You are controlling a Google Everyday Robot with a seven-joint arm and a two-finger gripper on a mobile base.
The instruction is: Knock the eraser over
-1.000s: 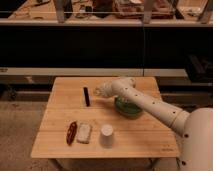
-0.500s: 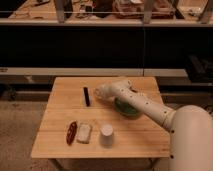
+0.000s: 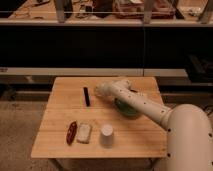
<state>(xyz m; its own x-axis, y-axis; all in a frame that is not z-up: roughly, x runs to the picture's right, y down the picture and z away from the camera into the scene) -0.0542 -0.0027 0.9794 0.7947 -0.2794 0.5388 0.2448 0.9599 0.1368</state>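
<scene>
Wooden table (image 3: 55, 145): we saw it carrying everything.
Arm (image 3: 150, 107): stretched above a green bowl (image 3: 129, 111).
Gripper (image 3: 98, 90): fingers together, just beside the eraser (image 3: 86, 96).
Eraser: slim, dark, mid-table.
Our step: we judged that a short sideways sweep against its long side would topple it cleanly.

Claw (image 3: 99, 91) closed, just right of the eraser (image 3: 86, 96), with a narrow gap between them. Counter (image 3: 59, 107) left of the eraser is bare wood, and so is the strip behind it. Green bowl (image 3: 128, 109) under the arm blocks the right side. Front edge is crowded: red object (image 3: 71, 133), pale block (image 3: 83, 133) and white cup (image 3: 106, 135) in a row, well apart from the eraser.
</scene>
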